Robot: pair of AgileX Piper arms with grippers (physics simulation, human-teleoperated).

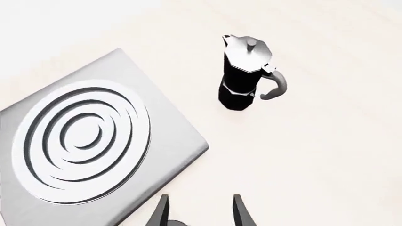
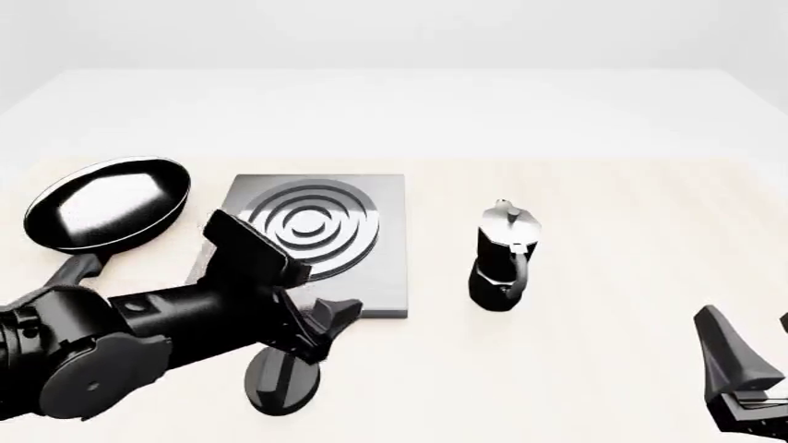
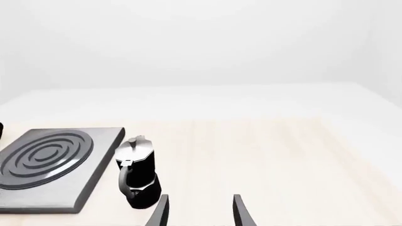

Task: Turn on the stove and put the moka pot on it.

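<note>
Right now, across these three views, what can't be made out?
- Black oval knob: front view, its top hidden behind the left gripper; on or off unreadable.
- Right gripper: cut by the front view's edge.
- Round black frying pan: handle partly hidden behind the left arm.
- Small black faceted moka pot: contents unseen, lid closed.

A glossy black frying pan sits on the pale wooden desk, at its far left side. The pan's handle runs from the bowl toward the near edge of the desk.
</note>
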